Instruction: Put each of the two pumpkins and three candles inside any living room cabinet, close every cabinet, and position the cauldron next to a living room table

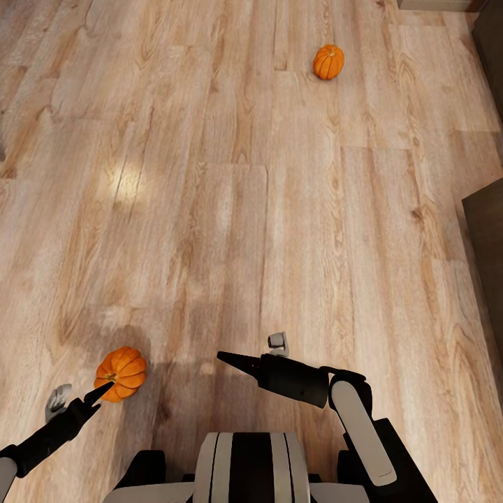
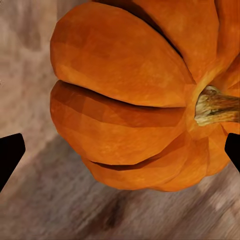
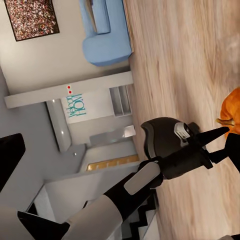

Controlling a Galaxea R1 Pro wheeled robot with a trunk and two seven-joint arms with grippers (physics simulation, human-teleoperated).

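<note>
Near pumpkin (image 2: 125,100) between the spread left end effector (image 1: 105,388) fingers; wall lettering (image 3: 76,105) unreadable.

teal lettering (image 3: 77,106) on a white wall panel beyond the left arm, turned sideways, too blurred to read for sure, two small red dots (image 3: 69,89) just beside it, no other text, label, brand or number legible anywhere

Two pumpkins (image 1: 121,373) (image 1: 328,61); two arms.
</note>
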